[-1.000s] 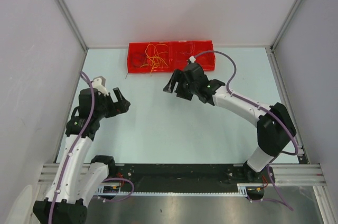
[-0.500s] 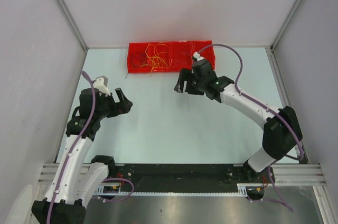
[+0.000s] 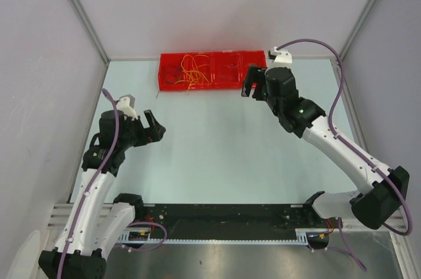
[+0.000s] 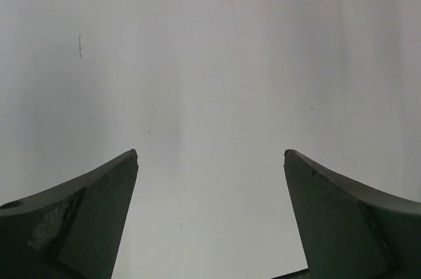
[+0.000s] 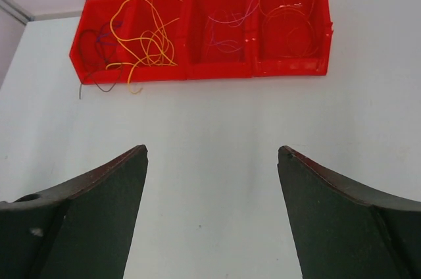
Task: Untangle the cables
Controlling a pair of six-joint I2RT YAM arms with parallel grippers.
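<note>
Swinging out to its own side and back toward the far wall over the last second, the right arm has carried the right gripper (image 3: 252, 84) from the middle of the table to near the right-hand end of the bins, while the left arm has hardly stirred. That gripper's two jaws stand wide apart with nothing between them, and its wrist camera looks past them at the bare table (image 5: 210, 121) and the bins beyond. The left gripper (image 3: 153, 128) hangs over the left side of the table, its two jaws equally spread and empty. Four red bins (image 5: 223, 72) sit side by side in one row against the far edge. The cables (image 5: 148, 37) lie in all four. The two left bins hold a loose tangle of yellow and orange with some dark wire, too knotted to count. The next one holds a few violet strands (image 5: 227, 29), and the right one thin orange loops (image 5: 289, 25). One dark strand (image 5: 81, 88) trails over the leftmost bin's front corner onto the table.
</note>
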